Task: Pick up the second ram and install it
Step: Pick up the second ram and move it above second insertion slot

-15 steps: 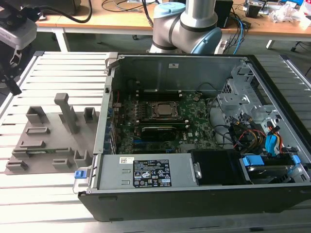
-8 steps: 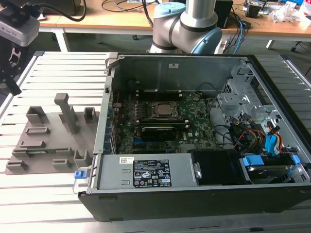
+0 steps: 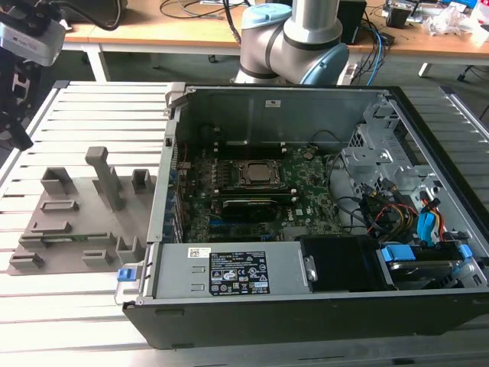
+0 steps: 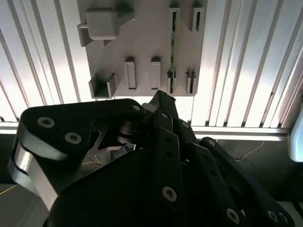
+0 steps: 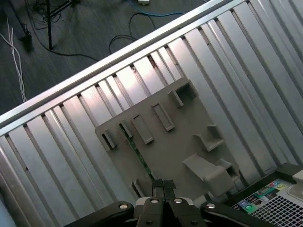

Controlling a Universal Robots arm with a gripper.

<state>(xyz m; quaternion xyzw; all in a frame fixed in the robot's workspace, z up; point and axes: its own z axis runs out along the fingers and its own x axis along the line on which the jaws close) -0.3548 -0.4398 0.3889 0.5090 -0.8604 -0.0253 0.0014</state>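
The tool hangs above the slatted bench with its two fingers pressed together and nothing between them, well clear of the grey holder tray beneath it. The second ram, a thin green stick, stands on edge in a slot of that tray, lying below the tool and just ahead of its tips in both wrist views, untouched. The open computer case sits on the bench beyond the tray from the tool.
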